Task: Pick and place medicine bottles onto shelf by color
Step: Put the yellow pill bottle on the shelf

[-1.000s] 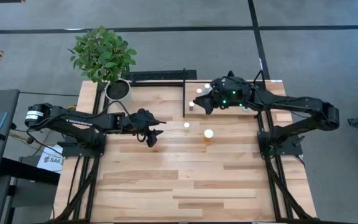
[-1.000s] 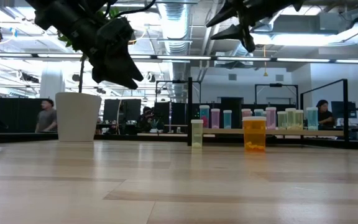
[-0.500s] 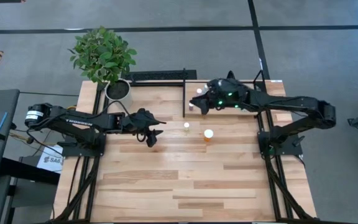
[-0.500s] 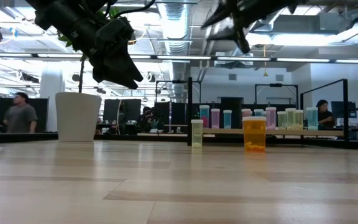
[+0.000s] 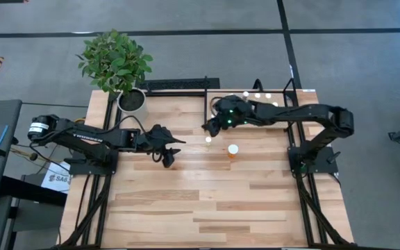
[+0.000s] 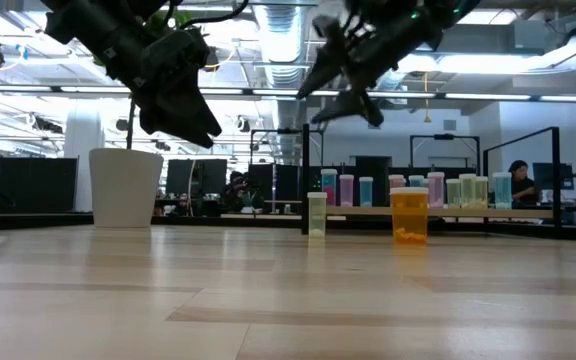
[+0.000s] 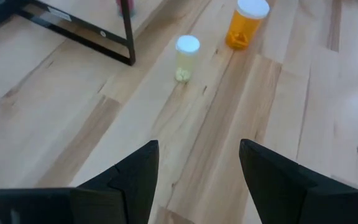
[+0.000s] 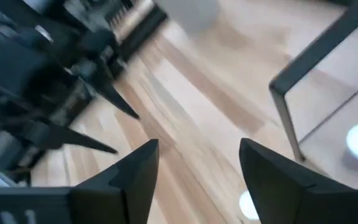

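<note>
A small pale-yellow bottle (image 5: 208,139) and a larger orange bottle (image 5: 232,151), both white-capped, stand upright on the tabletop near the shelf; both show in the left wrist view (image 7: 187,57) (image 7: 246,23). The shelf (image 5: 206,105) at the far right carries several white-capped bottles (image 5: 258,96), seen in a row in the low view (image 6: 398,190). My right gripper (image 5: 209,126) is open and empty, hanging above the table just beyond the shelf's left edge, far of the yellow bottle. My left gripper (image 5: 172,149) is open and empty above the table's middle left.
A white plant pot (image 5: 132,101) with a leafy plant stands at the far left corner. The shelf's black frame post (image 8: 316,62) is close to my right gripper. The near half of the table is bare planks. People move in the room behind.
My right gripper has moved from over the shelf toward the table's left and near edge, past the shelf's left frame, and has come lower, closer to the yellow bottle. Bottles at the shelf's far edge now show.
</note>
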### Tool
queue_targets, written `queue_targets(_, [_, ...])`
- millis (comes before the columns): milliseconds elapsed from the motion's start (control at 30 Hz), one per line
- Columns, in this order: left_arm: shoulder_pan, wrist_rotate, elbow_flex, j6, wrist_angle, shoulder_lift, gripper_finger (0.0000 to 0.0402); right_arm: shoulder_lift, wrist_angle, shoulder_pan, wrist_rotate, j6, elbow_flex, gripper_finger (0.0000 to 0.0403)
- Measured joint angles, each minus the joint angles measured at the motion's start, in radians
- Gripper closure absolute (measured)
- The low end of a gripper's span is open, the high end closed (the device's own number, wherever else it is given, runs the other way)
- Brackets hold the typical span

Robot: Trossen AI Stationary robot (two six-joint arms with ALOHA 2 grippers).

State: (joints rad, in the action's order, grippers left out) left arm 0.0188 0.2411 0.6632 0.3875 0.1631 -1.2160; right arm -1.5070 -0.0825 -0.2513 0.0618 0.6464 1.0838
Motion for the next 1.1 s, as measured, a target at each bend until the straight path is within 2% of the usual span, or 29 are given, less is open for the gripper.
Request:
queue_targets(233, [0.019,0.0,0.0,0.079,0.005,0.0,0.0191,-0.078,-0.337,-0.006,0.046,-0.011,0.117,0.0148])
queue_targets(367, [0.034,0.005,0.0,0.09,0.006,-0.005,0.0191,-0.111,-0.409,-0.002,0.046,-0.018,0.147,0.0148])
queue_targets(667, [0.037,0.008,0.0,0.167,0.0,-0.032,0.0191,-0.217,-0.383,0.019,0.042,-0.018,0.153,0.0148])
queue_targets(867, [0.037,0.007,0.0,0.168,0.004,-0.036,0.0191,-0.247,-0.37,0.047,-0.063,-0.019,0.153,0.0148])
queue_targets(1100, [0.041,0.006,0.0,0.168,0.001,-0.036,0.0191,-0.286,-0.345,0.062,-0.095,-0.008,0.153,0.0148])
